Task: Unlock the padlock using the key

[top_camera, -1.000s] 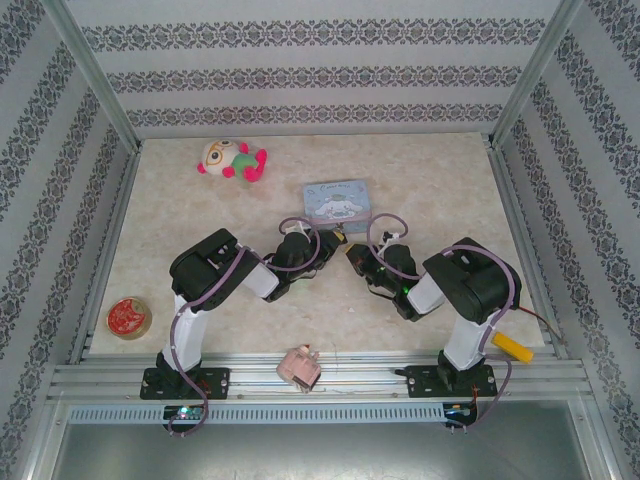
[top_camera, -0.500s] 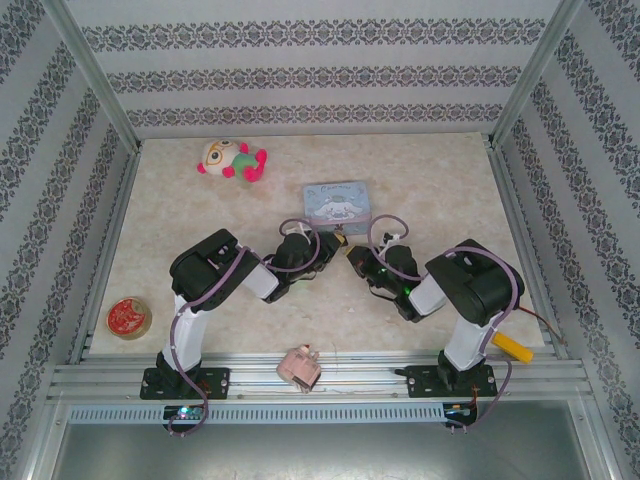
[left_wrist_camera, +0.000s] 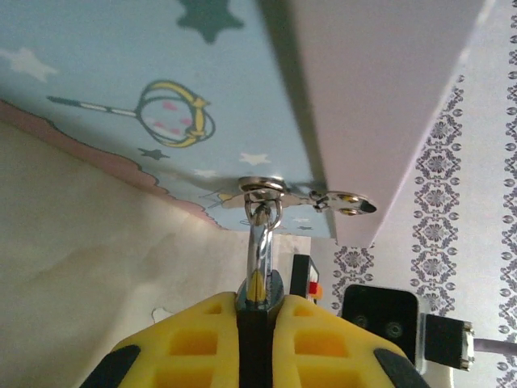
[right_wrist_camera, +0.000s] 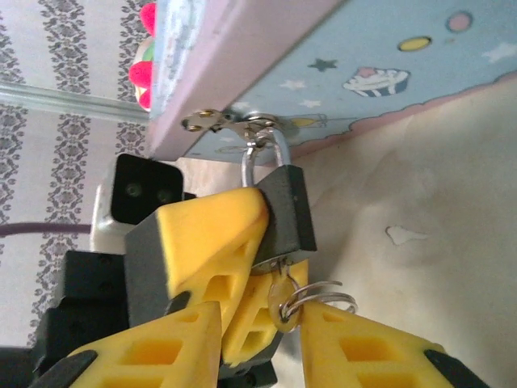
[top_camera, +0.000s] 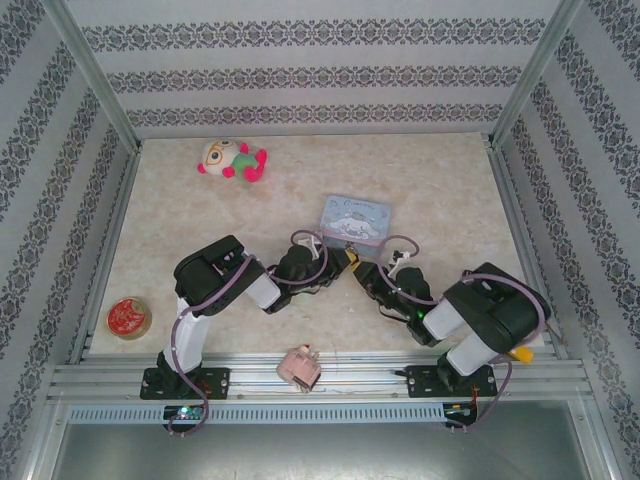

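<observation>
**A:** What could go wrong from here?

**B:** The padlock, hung from the hasp of the tin, is clamped by the left gripper. The key is seated in its base, between the parted jaws of the right gripper. The ring might be pinched instead, or the tin dragged.

**A:** And the surroundings?

**B:** A pale marbled table, probably slick, is enclosed by patterned walls.

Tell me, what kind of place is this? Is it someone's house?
Probably a robot test booth, not a house. Wallpapered panels in a metal frame box in one table, the left arm and right arm are bolted to its front rail, and a plush toy and cartoon tin lie about like props.
</observation>
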Robot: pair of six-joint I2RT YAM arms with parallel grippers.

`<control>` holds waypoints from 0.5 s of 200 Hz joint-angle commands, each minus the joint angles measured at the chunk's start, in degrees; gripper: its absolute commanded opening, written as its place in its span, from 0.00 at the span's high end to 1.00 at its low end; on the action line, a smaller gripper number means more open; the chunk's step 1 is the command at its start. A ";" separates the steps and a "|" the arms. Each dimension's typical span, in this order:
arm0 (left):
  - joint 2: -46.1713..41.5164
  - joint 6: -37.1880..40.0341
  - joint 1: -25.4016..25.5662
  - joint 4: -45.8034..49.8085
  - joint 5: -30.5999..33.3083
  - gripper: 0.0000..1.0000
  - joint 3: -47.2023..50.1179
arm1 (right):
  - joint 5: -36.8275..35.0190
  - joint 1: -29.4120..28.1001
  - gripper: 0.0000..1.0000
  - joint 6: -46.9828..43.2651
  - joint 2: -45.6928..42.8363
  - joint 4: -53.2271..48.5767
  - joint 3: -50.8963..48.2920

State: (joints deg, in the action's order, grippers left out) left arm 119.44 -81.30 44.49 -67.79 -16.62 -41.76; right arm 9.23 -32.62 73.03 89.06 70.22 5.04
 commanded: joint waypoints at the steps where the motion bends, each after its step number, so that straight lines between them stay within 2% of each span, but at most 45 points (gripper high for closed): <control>1: 0.54 0.04 0.51 2.52 -2.20 1.00 2.14 | -2.06 -0.16 0.68 -3.34 -7.27 -5.66 -1.38; 25: -0.35 1.14 0.16 3.86 -2.63 1.00 2.03 | -4.32 -0.25 0.68 -7.22 -22.26 -26.41 -0.22; 45: -1.68 3.27 -0.15 6.32 -3.49 1.00 1.61 | -9.98 -0.75 0.68 -12.88 -39.47 -55.32 4.32; 57: -2.46 4.67 -0.44 7.94 -4.40 1.00 1.22 | -14.18 -0.56 0.69 -15.35 -49.97 -69.35 6.53; 83: -3.23 7.27 -1.41 11.30 -7.91 1.00 -0.30 | -18.75 1.33 0.72 -17.14 -70.94 -87.72 7.35; 100: -3.09 8.50 -2.10 12.33 -10.75 1.00 -1.65 | -19.36 2.12 0.76 -16.74 -80.14 -96.78 7.62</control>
State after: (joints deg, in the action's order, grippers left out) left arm 117.01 -76.49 43.38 -62.57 -21.04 -41.78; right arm -4.95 -31.57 59.31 18.20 -0.93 12.16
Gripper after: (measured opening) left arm 0.104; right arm 0.260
